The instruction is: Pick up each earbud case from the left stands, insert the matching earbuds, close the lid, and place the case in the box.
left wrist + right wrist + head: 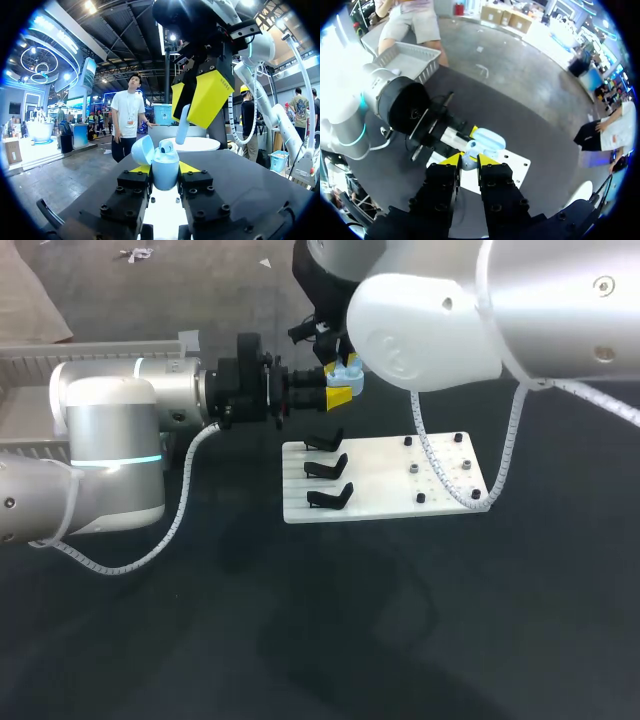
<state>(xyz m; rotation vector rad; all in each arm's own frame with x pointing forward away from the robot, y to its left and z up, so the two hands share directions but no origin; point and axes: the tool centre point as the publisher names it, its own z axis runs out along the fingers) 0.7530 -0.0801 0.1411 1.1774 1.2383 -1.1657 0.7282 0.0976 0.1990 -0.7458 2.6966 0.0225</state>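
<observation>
Left gripper (165,168), yellow-tipped, raised beyond the far edge of a matte white flat board (375,485) carrying three black angled stands (328,467); clamped from both sides on a glossy pale blue egg-shaped plastic earbud case (165,176), lid hinged open. Right gripper (468,161) pinches a smooth pale blue earbud (182,124) just above the case; this gripper partly hidden behind its own white arm (430,330) in the head view
</observation>
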